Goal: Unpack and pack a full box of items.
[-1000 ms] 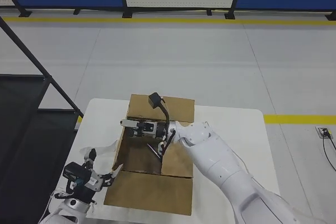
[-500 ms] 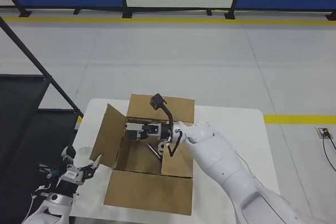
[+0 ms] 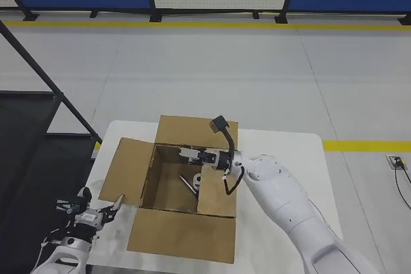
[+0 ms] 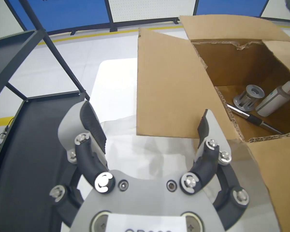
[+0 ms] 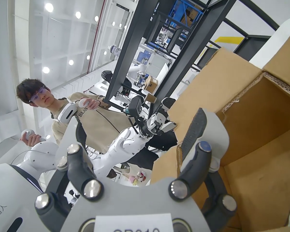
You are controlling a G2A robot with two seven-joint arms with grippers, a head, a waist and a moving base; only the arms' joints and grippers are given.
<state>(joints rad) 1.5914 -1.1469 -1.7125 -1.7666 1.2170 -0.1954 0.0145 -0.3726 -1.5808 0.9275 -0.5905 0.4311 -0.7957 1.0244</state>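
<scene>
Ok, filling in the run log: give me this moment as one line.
box: left flap folded out | left gripper: open, empty, beside it | right gripper: open, empty, above box opening | inside: bottle, metal spool, pen

A robotics lab: blue partition panels (image 4: 72, 3), yellow floor tape (image 3: 373, 145), black metal racks (image 4: 19, 146)

I count one cardboard box (image 3: 181, 236) on the one table (image 3: 288, 178), with four flaps. Three items lie inside it: one metal spool (image 4: 249, 97), one white bottle (image 4: 275, 98) and one slim pen-like rod (image 4: 253, 119). My grippers are two, left gripper (image 4: 145, 112) and right gripper (image 5: 137, 119), each with two fingers. One black rack (image 3: 20, 171) stands beside the table.
</scene>
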